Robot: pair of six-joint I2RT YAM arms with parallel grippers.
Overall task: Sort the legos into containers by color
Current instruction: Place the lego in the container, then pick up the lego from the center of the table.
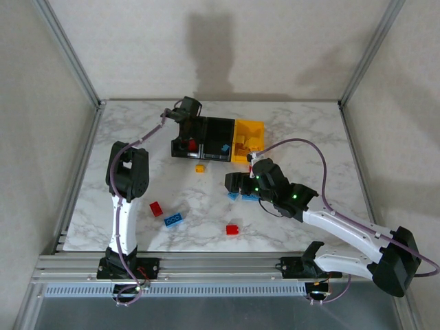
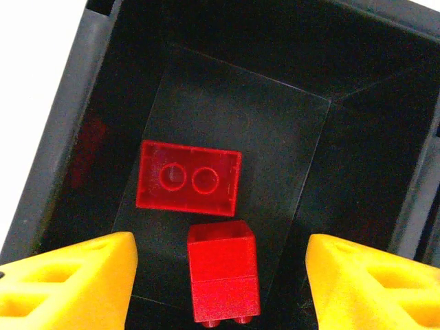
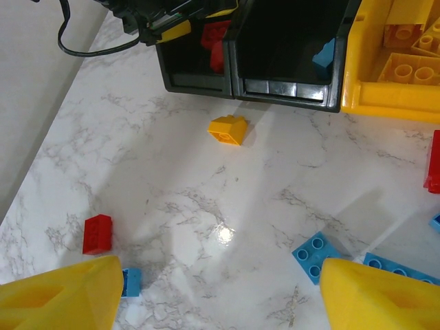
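Observation:
My left gripper point(image 1: 185, 113) hangs over the left black container point(image 1: 177, 152). In the left wrist view its jaws point(image 2: 220, 244) stand open, with gaps on both sides of a red lego point(image 2: 223, 271) on its side on the container floor point(image 2: 227, 117). A second red lego point(image 2: 187, 179) lies studs down beyond it. My right gripper point(image 1: 237, 184) is high over the table, open point(image 3: 221, 268) and holding nothing. A blue lego point(image 3: 324, 53) lies in the middle black container point(image 1: 218, 157), and yellow legos point(image 3: 405, 69) in the yellow container point(image 1: 240, 159).
Loose on the marble are a yellow lego point(image 3: 228, 129), a red lego point(image 3: 97, 234), blue legos point(image 3: 130, 282) point(image 3: 316, 254) point(image 3: 405, 271), and a red one point(image 3: 433, 161) at the right edge. Another red lego point(image 1: 232, 229) lies near the front.

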